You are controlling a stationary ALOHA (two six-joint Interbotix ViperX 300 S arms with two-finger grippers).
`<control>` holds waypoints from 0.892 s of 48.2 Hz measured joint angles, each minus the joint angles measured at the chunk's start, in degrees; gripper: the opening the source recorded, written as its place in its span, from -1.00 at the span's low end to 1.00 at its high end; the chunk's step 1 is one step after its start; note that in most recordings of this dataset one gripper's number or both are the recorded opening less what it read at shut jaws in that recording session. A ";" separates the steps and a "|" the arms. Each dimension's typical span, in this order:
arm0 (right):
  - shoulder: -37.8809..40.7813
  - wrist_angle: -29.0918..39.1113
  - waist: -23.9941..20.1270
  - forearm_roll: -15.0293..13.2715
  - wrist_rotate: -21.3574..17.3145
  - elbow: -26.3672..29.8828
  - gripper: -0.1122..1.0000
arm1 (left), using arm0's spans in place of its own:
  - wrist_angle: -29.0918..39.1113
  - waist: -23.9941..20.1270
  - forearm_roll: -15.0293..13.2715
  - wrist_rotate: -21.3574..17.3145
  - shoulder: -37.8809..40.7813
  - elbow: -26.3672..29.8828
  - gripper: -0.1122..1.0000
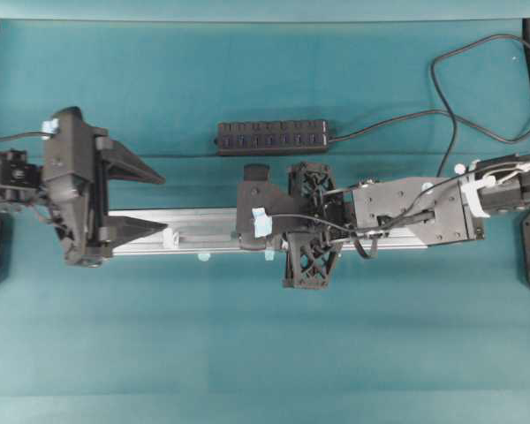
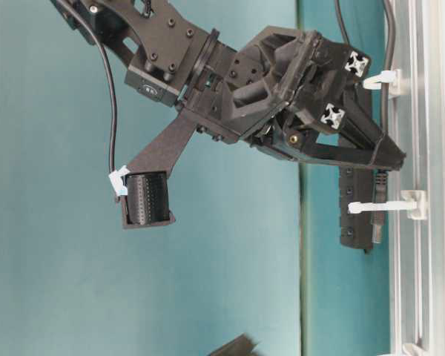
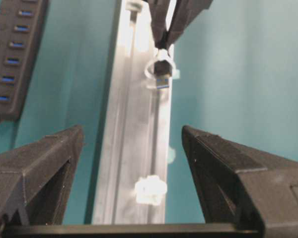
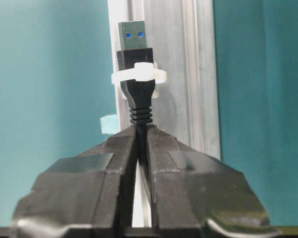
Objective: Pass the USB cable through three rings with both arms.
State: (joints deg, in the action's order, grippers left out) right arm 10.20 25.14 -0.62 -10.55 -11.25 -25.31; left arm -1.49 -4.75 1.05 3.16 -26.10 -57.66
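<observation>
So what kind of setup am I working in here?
Most likely a lab test bench: a teal mat covers the table, an aluminium rail fitted with small plastic rings lies along it, and two robot arms face each other over it.

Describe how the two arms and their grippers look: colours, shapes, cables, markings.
Both arms are matte black. The right gripper has lattice-framed fingers, a pale blue tape patch, thin black cables along its grey wrist block and white ties farther back. The left gripper has wedge-shaped black fingers and a pale blue tab near its cable.
</observation>
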 measured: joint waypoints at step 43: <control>0.35 -7.29 0.79 0.18 -3.34 -1.23 -0.93 | -5.19 1.23 0.00 0.18 22.59 9.67 0.73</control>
State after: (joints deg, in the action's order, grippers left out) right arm 10.55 17.84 0.18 -10.37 -14.59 -26.54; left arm -6.68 -3.52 1.05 3.34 -3.52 -47.99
